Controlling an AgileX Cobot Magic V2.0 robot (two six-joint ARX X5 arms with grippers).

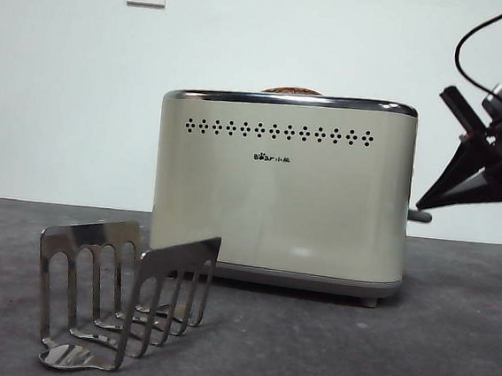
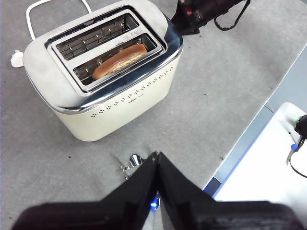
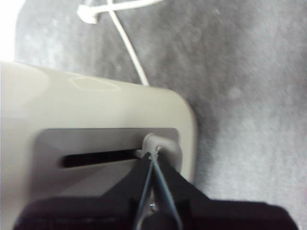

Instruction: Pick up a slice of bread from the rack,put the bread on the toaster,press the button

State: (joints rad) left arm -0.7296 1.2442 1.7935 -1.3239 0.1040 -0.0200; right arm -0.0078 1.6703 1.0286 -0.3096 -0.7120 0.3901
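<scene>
Right gripper [image 3: 153, 155] is seen with its two jaws pressed together, tips touching the one grey button [image 3: 160, 143] at the toaster's [image 1: 282, 187] right end. One slice of bread [image 2: 120, 61] is sunk in the nearer of two slots. One rack [image 1: 125, 296] stands bare, near left. Left gripper [image 2: 157, 155] is closed, holding nothing, above the rack.

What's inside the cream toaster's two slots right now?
The brown speckled bread slice lies in one slot of the boxy cream toaster; only its crusted top shows, the rest hidden. The other slot shows just wire guides. The right hand, shut, touches the grey lever.
</scene>
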